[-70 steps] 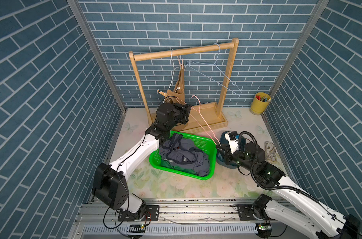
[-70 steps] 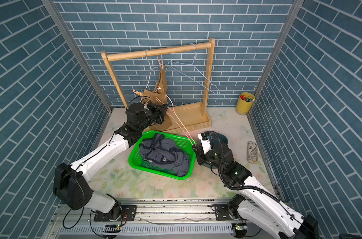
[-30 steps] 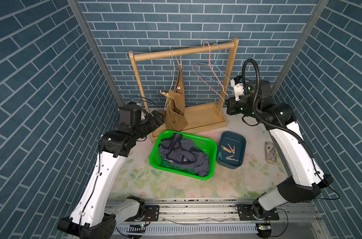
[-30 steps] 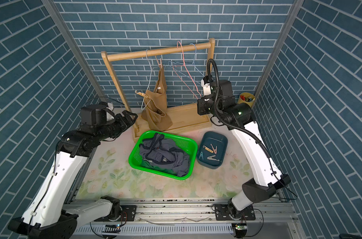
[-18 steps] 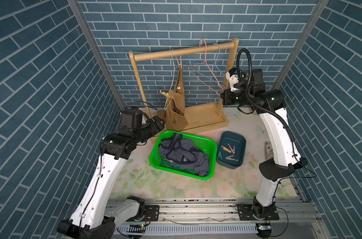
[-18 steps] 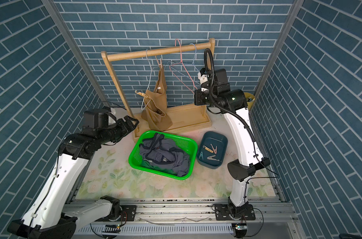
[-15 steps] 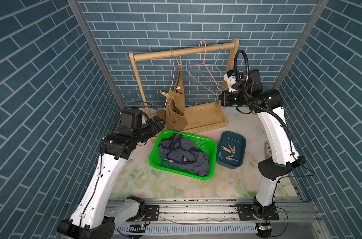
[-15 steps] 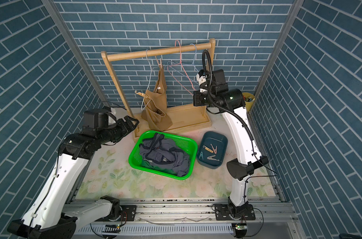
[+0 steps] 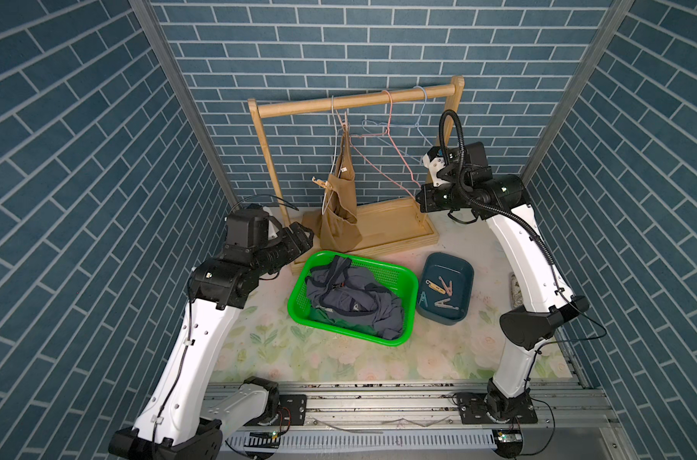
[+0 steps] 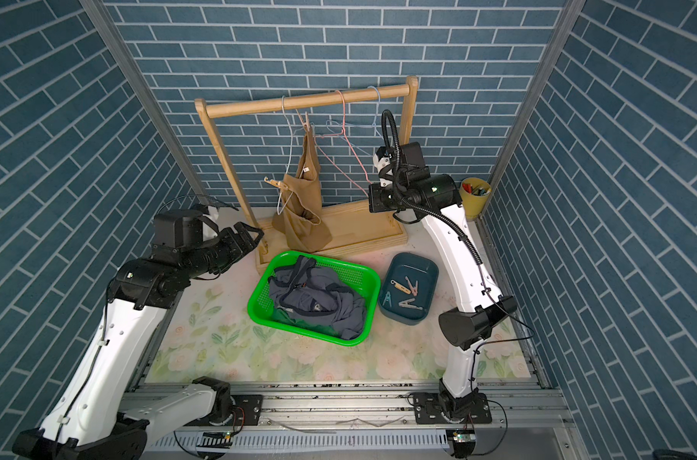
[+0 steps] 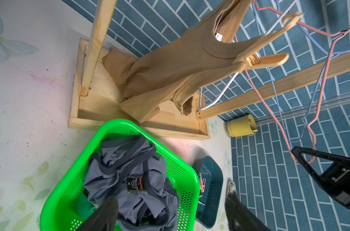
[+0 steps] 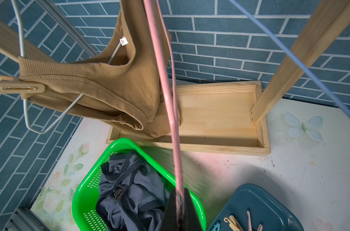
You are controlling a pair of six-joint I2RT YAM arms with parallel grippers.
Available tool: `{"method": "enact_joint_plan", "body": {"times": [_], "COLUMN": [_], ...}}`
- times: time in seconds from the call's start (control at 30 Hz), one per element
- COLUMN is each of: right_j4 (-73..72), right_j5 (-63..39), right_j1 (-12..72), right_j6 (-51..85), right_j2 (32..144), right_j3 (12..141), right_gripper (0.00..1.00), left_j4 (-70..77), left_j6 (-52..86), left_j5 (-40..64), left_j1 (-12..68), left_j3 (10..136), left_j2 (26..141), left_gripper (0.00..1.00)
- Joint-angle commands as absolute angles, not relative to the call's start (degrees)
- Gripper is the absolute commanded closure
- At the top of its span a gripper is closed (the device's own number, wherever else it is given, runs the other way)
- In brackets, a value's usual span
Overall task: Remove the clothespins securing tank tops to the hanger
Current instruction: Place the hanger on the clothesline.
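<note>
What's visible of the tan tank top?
The tan tank top is ribbed knit, sleeveless and scoop-necked, with a small white label inside the neck. It hangs bunched and twisted on a white wire hanger from the wooden rack. A tan clothespin pinches one strap. Its hem slumps onto the rack's base.

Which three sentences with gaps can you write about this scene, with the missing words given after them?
1. The hanger on which the right claw is shut has the colour ___.
2. The grey-blue tank top lies in a basket whose colour is ___.
3. The left claw holds nothing, and its jaws are ___.

Missing words: pink; green; open.
</note>
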State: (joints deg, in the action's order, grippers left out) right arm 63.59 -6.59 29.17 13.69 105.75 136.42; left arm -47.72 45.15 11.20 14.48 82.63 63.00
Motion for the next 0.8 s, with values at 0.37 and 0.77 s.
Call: {"method": "enact_joint_plan", "body": {"times": [0.37,0.77], "right_j4": [65.6,60.9], "right_j5": [-3.2,8.9], "right_j1": [28.8,45.0], "right_j6": [16.8,22.0], "right_j2": [96.3,85.1], "right_j3": [125.2,114.7], "right_gripper": [0.5,0.38], "left_j4": [-48.3,-53.8], "left_j6": [44.0,38.4], "left_j5": [10.1,1.7], "left_j1": [13.8,13.6], "left_j3": [82.0,87.2], "left_j2": [61.9,61.1], "left_gripper": [0.15,0.14]}}
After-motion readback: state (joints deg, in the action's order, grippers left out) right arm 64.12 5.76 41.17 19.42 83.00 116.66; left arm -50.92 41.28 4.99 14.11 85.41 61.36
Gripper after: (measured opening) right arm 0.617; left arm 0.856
